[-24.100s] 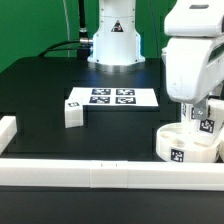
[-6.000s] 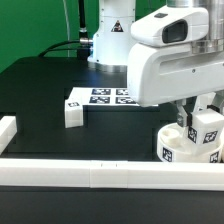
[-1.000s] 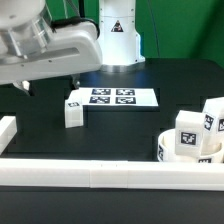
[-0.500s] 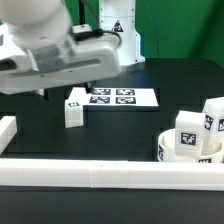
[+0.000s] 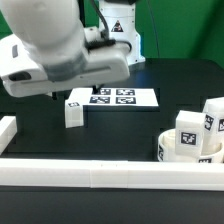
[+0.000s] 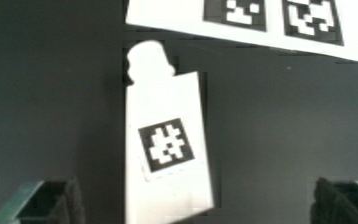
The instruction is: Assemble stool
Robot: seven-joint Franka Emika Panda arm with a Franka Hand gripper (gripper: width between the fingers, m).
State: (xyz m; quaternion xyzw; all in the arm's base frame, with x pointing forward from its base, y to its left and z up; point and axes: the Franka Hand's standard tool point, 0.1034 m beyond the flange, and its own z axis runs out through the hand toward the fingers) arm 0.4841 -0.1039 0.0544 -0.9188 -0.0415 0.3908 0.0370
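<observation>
One loose white leg block (image 5: 72,110) with a tag lies on the black table by the marker board's (image 5: 115,97) corner. In the wrist view the leg block (image 6: 167,150) lies lengthwise below my gripper (image 6: 199,200), peg end pointing away. The two fingers (image 6: 44,200) stand wide apart on either side of it, open and not touching it. In the exterior view the arm (image 5: 60,55) hangs over this leg and the fingers just show below the hand. The round seat (image 5: 172,152) stands at the exterior view's right with two leg blocks (image 5: 190,132) upright in its sockets.
A long white rail (image 5: 100,175) runs along the front edge, and a short rail piece (image 5: 8,130) sits at the exterior view's left. The marker board also shows in the wrist view (image 6: 247,18), beyond the leg. The robot base (image 5: 115,35) stands at the back.
The arm has left the seat, where two legs now stand, and swung to the exterior view's left. Over the last second it has shifted right and come over the loose leg.
</observation>
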